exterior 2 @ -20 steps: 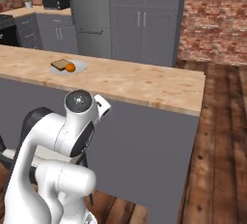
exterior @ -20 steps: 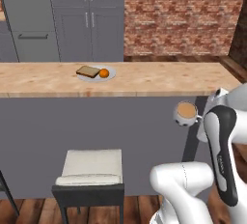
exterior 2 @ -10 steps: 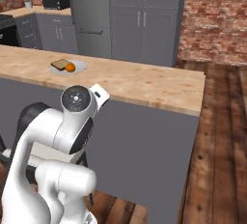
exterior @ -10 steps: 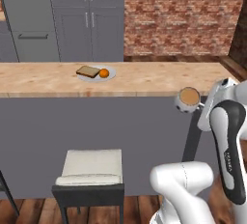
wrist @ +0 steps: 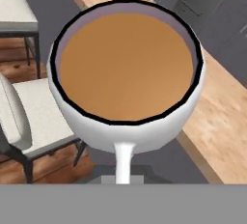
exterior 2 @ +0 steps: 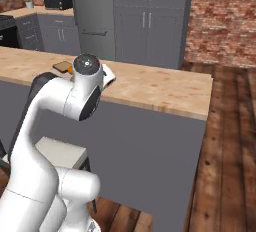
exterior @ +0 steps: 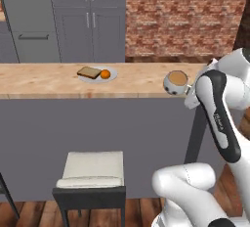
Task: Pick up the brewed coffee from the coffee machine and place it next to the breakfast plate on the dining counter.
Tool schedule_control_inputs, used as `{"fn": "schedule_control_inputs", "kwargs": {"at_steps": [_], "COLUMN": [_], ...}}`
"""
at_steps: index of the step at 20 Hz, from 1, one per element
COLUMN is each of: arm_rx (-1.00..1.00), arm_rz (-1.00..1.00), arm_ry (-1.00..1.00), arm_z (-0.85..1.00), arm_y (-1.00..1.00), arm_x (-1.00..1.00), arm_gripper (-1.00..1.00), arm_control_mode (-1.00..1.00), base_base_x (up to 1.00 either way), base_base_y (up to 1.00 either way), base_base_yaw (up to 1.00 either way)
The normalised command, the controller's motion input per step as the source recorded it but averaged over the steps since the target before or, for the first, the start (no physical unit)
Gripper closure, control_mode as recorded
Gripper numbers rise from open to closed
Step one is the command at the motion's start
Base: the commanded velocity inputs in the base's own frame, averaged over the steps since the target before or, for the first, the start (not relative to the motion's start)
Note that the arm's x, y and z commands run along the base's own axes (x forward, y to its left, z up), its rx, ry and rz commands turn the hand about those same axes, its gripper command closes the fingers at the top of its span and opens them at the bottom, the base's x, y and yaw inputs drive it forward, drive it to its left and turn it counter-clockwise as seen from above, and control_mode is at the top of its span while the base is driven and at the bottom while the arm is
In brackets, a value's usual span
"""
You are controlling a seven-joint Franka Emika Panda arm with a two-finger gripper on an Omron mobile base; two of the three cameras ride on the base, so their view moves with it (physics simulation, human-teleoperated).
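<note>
— Where is the small white ceramic mug of light brown coffee (exterior: 175, 82)?

— Held aloft at the front edge of the long light wooden worktop (exterior: 44, 81), well right of the small round pale plate with toast and orange fruit (exterior: 97, 73).

— And the end effector?

— Just right of the mug, gripping its handle.

— The room?

— Grey cabinets (exterior: 88, 18), red brick wall (exterior: 183, 13), a cushioned stool (exterior: 91, 173), plank floor (exterior 2: 232, 141).

I see a white mug (exterior: 175, 82) with a dark rim, filled with light brown coffee. The bench (exterior: 44, 81) top is pale speckled wood over a grey base. A pale plate (exterior: 112, 76) carries brown toast (exterior: 89, 72) and an orange fruit (exterior: 105, 74). Behind: a red brick wall (exterior: 180, 13) and grey cabinets (exterior: 88, 18).
</note>
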Motion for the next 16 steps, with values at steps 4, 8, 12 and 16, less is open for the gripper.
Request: {"fn": "schedule_control_inputs", "kwargs": {"at_steps": [4,8,12,16], "arm_rx": [0.03,0.01,0.00,0.00], "arm_rz": [-0.02,-0.04,-0.06,-0.06], "arm_ry": [0.24,0.21,0.20,0.13], "arm_z": [0.00,0.00,0.00,-0.01], "arm_y": [0.23,0.23,0.16,0.13], "arm_x": [0.92,0.84,0.79,0.63], "arm_gripper": [1.00,1.00,1.00,1.00], "arm_control_mode": [-1.00,-1.00,-1.00,-1.00], "base_base_x": [0.00,0.00,0.00,0.00], "base_base_y": [0.00,0.00,0.00,0.00], "base_base_yaw": [0.00,0.00,0.00,0.00]}}
